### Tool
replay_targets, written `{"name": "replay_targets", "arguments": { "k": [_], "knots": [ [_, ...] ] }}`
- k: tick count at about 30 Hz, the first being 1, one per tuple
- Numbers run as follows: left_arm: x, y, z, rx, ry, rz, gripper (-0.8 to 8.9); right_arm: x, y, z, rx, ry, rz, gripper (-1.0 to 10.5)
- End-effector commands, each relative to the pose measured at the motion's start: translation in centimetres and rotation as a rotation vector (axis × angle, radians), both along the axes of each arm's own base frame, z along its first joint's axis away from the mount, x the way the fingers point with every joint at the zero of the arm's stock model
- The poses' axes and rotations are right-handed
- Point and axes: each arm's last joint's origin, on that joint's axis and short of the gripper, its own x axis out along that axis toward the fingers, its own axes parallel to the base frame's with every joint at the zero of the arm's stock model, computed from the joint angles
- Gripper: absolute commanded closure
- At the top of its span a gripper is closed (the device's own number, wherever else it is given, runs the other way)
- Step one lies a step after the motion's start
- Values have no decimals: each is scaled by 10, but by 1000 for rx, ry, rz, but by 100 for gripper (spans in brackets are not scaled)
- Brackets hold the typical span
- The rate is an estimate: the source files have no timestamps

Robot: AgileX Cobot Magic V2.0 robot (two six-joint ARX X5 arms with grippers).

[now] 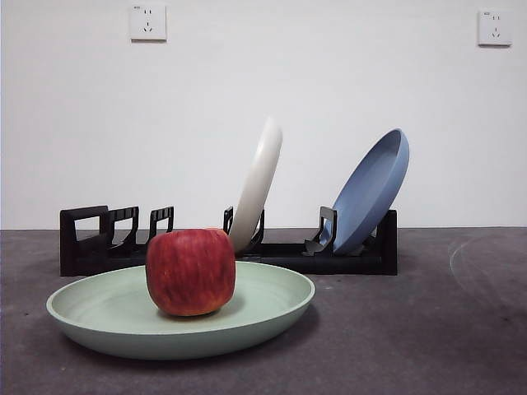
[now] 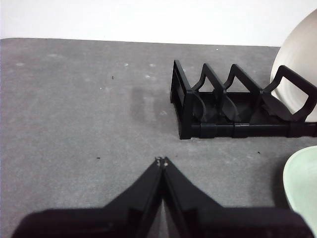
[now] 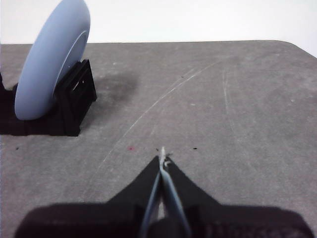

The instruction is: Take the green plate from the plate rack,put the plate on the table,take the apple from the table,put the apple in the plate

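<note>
Resting in the green plate (image 1: 115, 317), the apple (image 1: 190, 271), white plate (image 1: 258, 183) and blue plate (image 1: 370, 193) racked behind, both arms' jaws closed, empty

Behind the desk you have a plain white wall (image 1: 263, 99), evenly and softly lit. Two white power sockets sit high on it: one socket (image 1: 147, 22) toward the left of the front view, the other socket (image 1: 494, 27) near its right edge.
</note>
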Motion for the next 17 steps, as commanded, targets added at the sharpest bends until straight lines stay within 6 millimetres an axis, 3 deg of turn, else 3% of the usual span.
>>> {"name": "replay_targets", "arguments": {
  "k": [1, 17],
  "knots": [
    [1, 0, -2, 11, 3, -3, 817, 0, 0, -3, -7, 4, 2, 946],
    [2, 0, -4, 12, 24, -3, 817, 1, 0, -3, 15, 3, -3, 946]
  ]
}}
